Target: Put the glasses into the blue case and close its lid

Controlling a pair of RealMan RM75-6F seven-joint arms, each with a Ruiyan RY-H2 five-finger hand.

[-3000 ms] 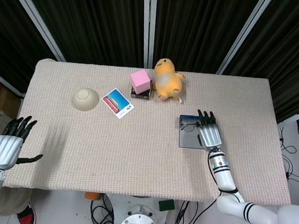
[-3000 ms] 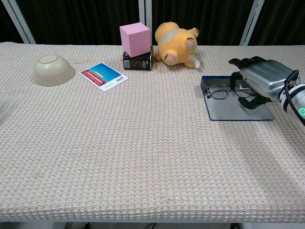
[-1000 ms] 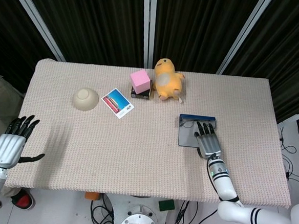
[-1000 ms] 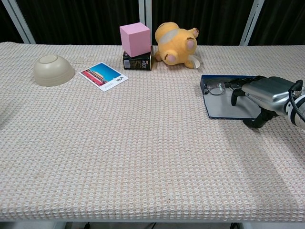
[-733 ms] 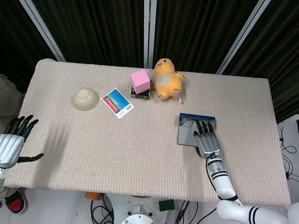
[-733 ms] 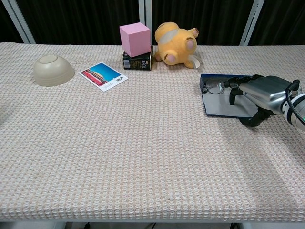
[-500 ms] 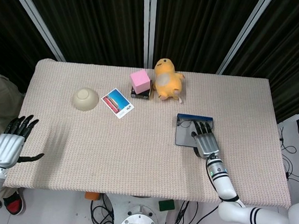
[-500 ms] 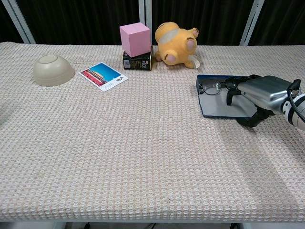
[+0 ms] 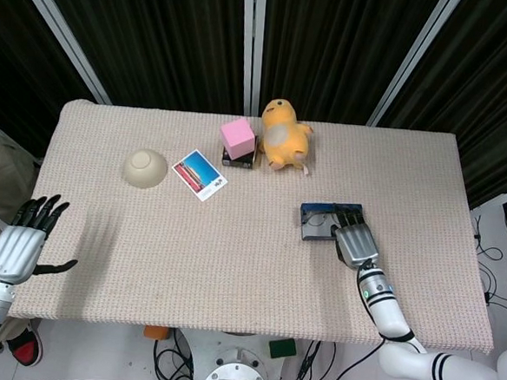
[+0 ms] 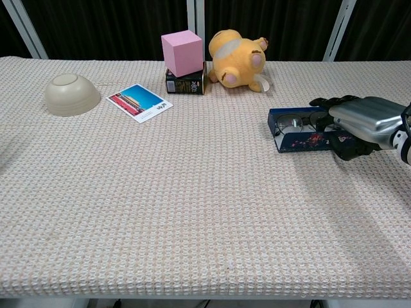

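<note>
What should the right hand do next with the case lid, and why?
Probably swing the lid on down until it shuts. The right hand holds the lid of the blue case raised partway, the glasses already lie inside, and a gap still shows along the case's back edge.

Table cover (image 10: 192, 212): beige cloth, coarse waffle weave, matt.
Plush toy (image 10: 236, 61): yellow pile fabric, soft.
Cube (image 10: 182, 52): pink, smooth, matt.
Bowl (image 10: 72, 94): cream, smooth, faintly ridged.
Card (image 10: 139, 102): glossy printed paper.
Right hand (image 10: 359, 123): brushed silver metal back, black fingers.
Blue case (image 10: 300, 138): smooth, slight sheen.
</note>
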